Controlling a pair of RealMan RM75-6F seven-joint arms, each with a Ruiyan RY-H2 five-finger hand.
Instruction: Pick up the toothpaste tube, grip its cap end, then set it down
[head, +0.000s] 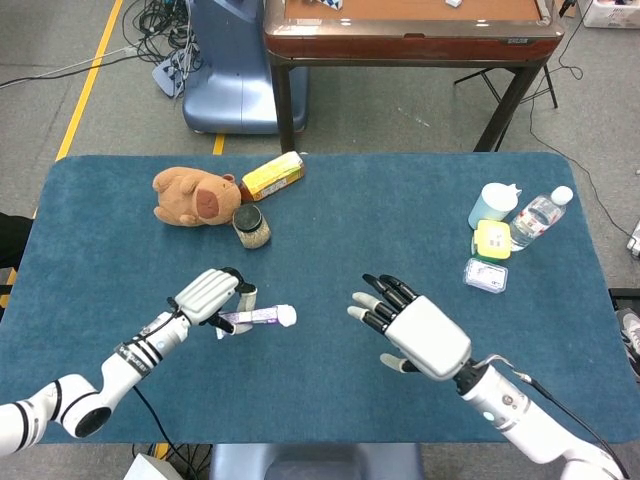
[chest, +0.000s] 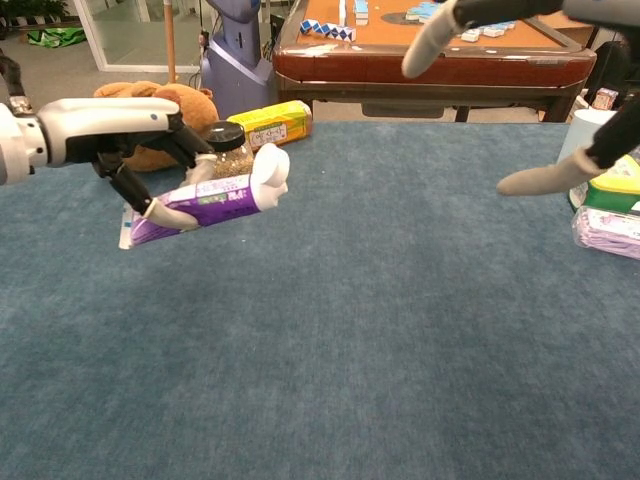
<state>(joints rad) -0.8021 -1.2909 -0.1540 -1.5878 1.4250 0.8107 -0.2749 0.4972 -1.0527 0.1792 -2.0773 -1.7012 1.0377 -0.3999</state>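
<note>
A purple-and-white toothpaste tube (head: 256, 317) (chest: 204, 203) hangs in the air above the blue table, its white cap (chest: 270, 167) pointing to the right. My left hand (head: 210, 297) (chest: 120, 125) holds the tube by its body and tail end. To the right of the cap, my right hand (head: 412, 326) is open, fingers spread toward the tube, a short gap away. In the chest view only some fingers (chest: 545, 178) of the right hand show at the upper right.
A brown plush toy (head: 192, 196), a yellow box (head: 272, 176) and a black-lidded jar (head: 251, 226) stand at the back left. At the right side are a cup (head: 492, 205), a water bottle (head: 538, 216), a yellow-lidded box (head: 491, 239) and a clear packet (head: 485, 275).
</note>
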